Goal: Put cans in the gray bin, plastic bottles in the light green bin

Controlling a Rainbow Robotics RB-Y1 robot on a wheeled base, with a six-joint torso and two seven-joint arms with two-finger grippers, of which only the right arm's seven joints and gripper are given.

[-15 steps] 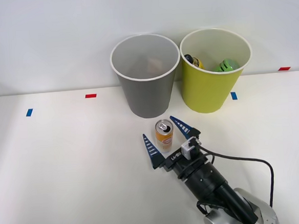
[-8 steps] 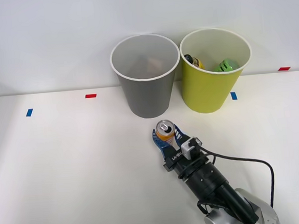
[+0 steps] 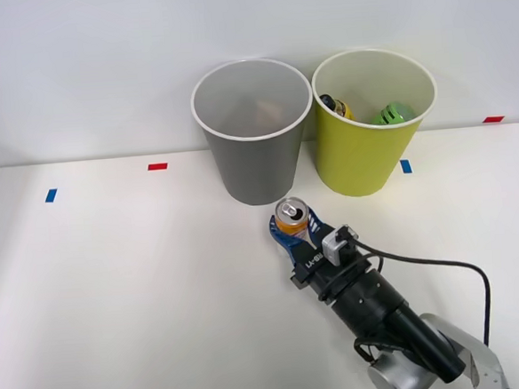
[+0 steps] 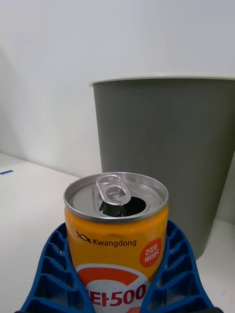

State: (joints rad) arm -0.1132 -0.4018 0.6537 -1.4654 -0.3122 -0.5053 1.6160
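The orange can (image 3: 291,217) with a silver pull-tab top is upright between the blue ribbed fingers of my right gripper (image 3: 293,226), which is shut on it just in front of the gray bin (image 3: 253,133). In the right wrist view the can (image 4: 116,234) sits close up, blue fingers (image 4: 54,274) pressed against both its sides, and the gray bin (image 4: 166,156) rises right behind it. The light green bin (image 3: 372,120) stands to the right of the gray one. Inside it a bright green bottle (image 3: 393,113) and a yellow bottle with a dark cap (image 3: 334,105) show in part.
Both bins stand at the table's back edge against a white wall. Small red tape marks (image 3: 157,166) and blue tape marks (image 3: 50,195) dot the white table. A black cable (image 3: 443,266) loops from my right wrist. Something pale lies inside the gray bin.
My right gripper went from open around the can to shut on it, then moved with it up and a little toward the gray bin.
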